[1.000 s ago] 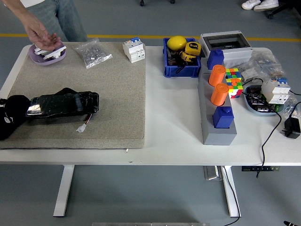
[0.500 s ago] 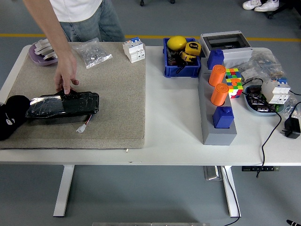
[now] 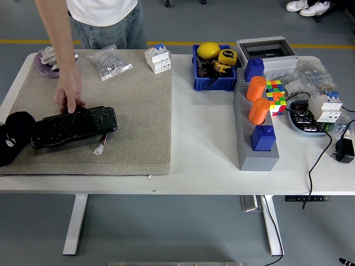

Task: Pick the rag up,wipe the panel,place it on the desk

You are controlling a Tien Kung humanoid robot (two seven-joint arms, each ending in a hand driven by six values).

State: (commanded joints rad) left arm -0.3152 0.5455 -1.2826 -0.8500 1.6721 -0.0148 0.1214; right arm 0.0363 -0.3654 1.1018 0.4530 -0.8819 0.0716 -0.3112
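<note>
Left robot hand [image 3: 12,141] at the table's left edge, black, finger state impossible to tell. Just beside it, black panel [image 3: 74,126] flat on the beige mat [image 3: 133,122], a person's hand [image 3: 69,95] pressing on its far edge. No rag discernible.

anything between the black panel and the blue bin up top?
Head view: only beige mat and bare white table between the black panel and the blue bin. The breaker sits off that line.
</note>
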